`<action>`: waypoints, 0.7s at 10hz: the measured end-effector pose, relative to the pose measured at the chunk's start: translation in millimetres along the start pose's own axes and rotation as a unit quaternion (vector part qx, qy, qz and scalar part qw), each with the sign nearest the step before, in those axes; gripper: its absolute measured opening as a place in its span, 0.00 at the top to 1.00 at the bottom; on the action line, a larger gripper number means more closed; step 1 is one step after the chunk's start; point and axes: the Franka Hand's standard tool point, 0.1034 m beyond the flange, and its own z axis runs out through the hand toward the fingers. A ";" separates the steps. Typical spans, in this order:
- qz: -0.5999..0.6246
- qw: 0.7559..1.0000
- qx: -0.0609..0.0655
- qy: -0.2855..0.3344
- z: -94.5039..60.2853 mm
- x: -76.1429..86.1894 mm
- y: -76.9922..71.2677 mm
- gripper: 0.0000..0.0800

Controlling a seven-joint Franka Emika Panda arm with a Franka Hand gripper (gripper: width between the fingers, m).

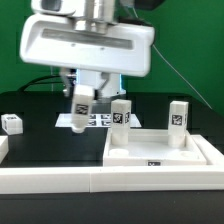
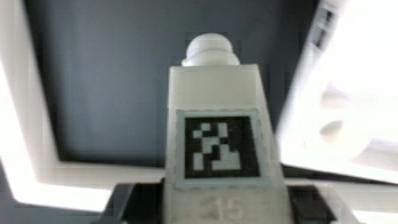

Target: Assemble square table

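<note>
Four short white peg legs and one square top are what we count of the square table.

1. The top (image 1: 160,152): white plastic, tray-like, with a raised rim. It lies flat on the black table (image 1: 30,140) towards the exterior view's right, just behind the long white border rail (image 1: 60,182). A small tag shows on its near rim.
2. and 3. The first upright leg (image 1: 121,113) and the second upright leg (image 1: 178,115): square-sided blocks, each with a black-and-white tag on its face, standing at the top's far corners. They are seated in the top.
4. The lying leg (image 1: 12,123): on the black table at the exterior view's left edge, well apart from the rest.
5. The held leg (image 1: 80,110): tilted, clamped in the gripper (image 1: 84,92), just in front of the marker board (image 1: 100,120).

In the wrist view we see the held leg's tag face, its rounded peg tip pointing away, and dark fingers (image 2: 139,203) pressed to both its sides.

Hidden or unclear: the arm's white housing covers the gripper's upper part, and the held leg hides part of the marker board. The white shapes at the wrist view's borders are blurred and cut off, so we leave them unnamed.
</note>
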 end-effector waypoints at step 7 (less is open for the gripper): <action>-0.017 1.000 -0.008 -0.005 9.4 0.7 -16.0 0.64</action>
